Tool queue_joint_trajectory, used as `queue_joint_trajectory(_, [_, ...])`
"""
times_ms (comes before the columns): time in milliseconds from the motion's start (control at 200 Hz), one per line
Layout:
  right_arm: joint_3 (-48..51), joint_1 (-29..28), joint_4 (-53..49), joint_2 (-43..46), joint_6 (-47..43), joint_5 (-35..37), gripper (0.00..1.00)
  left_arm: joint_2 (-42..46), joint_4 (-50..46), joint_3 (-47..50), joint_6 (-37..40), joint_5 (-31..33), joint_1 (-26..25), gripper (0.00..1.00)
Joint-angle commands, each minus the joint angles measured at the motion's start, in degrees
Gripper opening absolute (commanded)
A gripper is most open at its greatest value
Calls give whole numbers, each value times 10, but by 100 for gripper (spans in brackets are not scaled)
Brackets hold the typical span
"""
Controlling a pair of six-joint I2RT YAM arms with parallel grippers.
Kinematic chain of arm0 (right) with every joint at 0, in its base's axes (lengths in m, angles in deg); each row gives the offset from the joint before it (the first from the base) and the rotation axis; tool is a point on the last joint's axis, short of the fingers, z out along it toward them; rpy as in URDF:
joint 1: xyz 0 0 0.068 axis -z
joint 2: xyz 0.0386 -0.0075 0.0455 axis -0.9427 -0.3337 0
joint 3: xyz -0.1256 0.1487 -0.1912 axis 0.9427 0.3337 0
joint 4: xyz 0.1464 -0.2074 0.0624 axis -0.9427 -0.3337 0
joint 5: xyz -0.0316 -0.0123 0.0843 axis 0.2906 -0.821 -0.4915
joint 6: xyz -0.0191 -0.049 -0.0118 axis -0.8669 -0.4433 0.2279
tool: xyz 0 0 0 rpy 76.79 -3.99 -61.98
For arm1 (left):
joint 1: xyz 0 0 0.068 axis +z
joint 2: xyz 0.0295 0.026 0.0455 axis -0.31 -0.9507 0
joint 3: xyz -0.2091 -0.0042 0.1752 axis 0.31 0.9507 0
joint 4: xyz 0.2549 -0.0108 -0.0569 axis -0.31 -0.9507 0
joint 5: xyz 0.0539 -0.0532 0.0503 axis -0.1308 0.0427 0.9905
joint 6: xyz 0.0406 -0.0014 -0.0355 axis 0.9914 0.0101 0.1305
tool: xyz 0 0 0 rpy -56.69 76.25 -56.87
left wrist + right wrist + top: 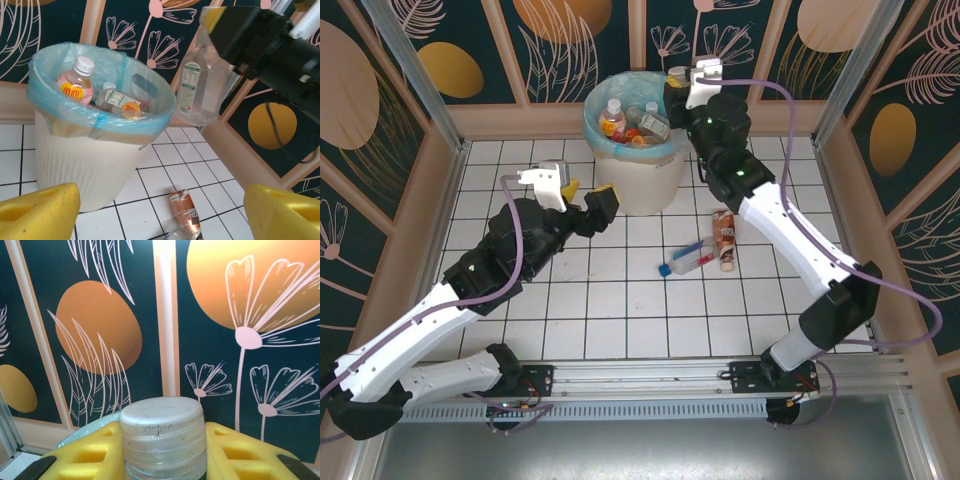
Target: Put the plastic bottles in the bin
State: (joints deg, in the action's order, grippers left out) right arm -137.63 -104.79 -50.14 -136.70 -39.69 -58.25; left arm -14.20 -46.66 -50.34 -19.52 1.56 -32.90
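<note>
— The right pincer (pixel 162 452) is clamped on the clear white-capped plastic bottle (pixel 200 82), at the far-right rim of the round off-white bin (pixel 635 185) by the far edge of the bench (pixel 620 310).

— Released here, I think it may clip the rim and drop outside. The left pincer (pixel 585 195) gapes empty.

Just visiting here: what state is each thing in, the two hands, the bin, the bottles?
bin: upright, bag-lined, several bottles inside.
left hand: open, empty.
right hand: shut on the clear bottle.
clear bottle: capped, upright, held near the bin's rim.
pink bottle: capped, leaning in the bin.
blue-capped bottle: lying on the table.
brown bottle: lying on the table.
</note>
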Motion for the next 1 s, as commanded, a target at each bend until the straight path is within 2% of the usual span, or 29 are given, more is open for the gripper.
queue_joint_trajectory(0, [-38, -5, 73, -36, -32, -11, 23, 19, -12, 4, -16, 7, -1, 85])
queue_joint_trajectory(415, [-179, 4, 88, -177, -93, 3, 24, 44, -24, 9, -23, 24, -1, 85])
queue_joint_trajectory(560, [-247, 22, 36, -246, -98, 6, 26, 50, -23, 16, -30, 25, -2, 85])
queue_joint_trajectory(641, [-311, 26, -31, -291, -97, 10, 30, 55, -22, 21, -32, 25, -2, 85])
queue_joint_trajectory(776, [-406, 26, -134, -349, -96, 20, 44, 61, -22, 30, -37, 26, -2, 85])
queue_joint_trajectory(886, [-408, 26, -152, -351, -91, 12, 52, 63, -22, 33, -41, 24, -2, 85])
queue_joint_trajectory(996, [-394, 26, -151, -340, -85, 2, 52, 65, -22, 36, -44, 26, -1, 85])
